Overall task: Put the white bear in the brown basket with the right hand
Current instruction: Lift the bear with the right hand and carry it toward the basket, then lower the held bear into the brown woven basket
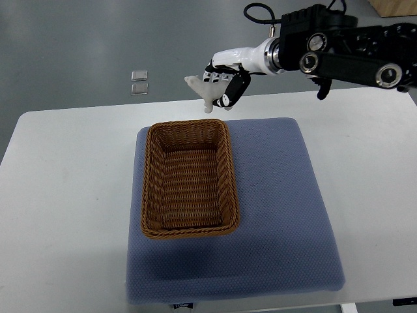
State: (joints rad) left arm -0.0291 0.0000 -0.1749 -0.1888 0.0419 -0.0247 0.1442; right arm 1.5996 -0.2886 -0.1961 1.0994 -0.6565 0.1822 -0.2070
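Right hand (218, 83) closed, holding white bear, at twelve o'clock of empty brown basket (189, 179); white bear nowhere visible, so risks grasping nothing if search fails.

- A mat (280, 215) lies on the surface (65, 195), toward its near edge.
- A basket (189, 179) sits on the left part of the mat, with the mat's bare stretch to its right.
- The right hand (218, 85) hangs above the surface's far edge, just behind the basket's far end.
- Two small squares (139, 82) lie on the floor behind the surface, left of the hand.
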